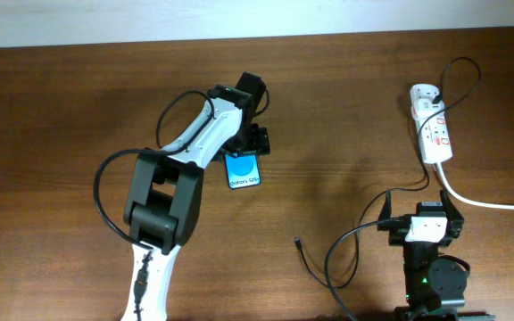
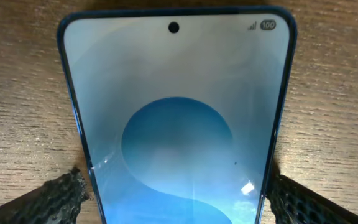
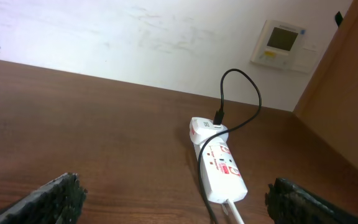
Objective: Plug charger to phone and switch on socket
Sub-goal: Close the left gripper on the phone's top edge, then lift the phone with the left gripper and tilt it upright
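A brown wooden table (image 1: 61, 107) is seen from above, and everything else is laid out on it. The white and black left arm (image 1: 172, 178) is stretched from the near edge towards the middle of the table. The shorter black right arm (image 1: 431, 259) is kept low at the near right.

A white elongated power strip, the socket (image 1: 433, 132), is laid at the far right with its red-marked switches facing up. A thick white cord (image 1: 489, 201) is led from its near end off to the right.

A slim black-framed smartphone with a bright blue screen, the phone (image 1: 244, 171), is laid flat and face up near the table's middle, well apart from the socket. It is flanked along its two long edges by the open left gripper (image 1: 246, 143), whose dark pads (image 2: 61, 196) are not closed on its sides.

The right gripper (image 3: 176, 190) is held spread wide and empty, pointed at the socket.

The thin black charger (image 1: 465, 71) is plugged into the socket's far end, and its small connector tip (image 1: 298, 240) is left on the bare wood between the phone and the right arm, touching neither.
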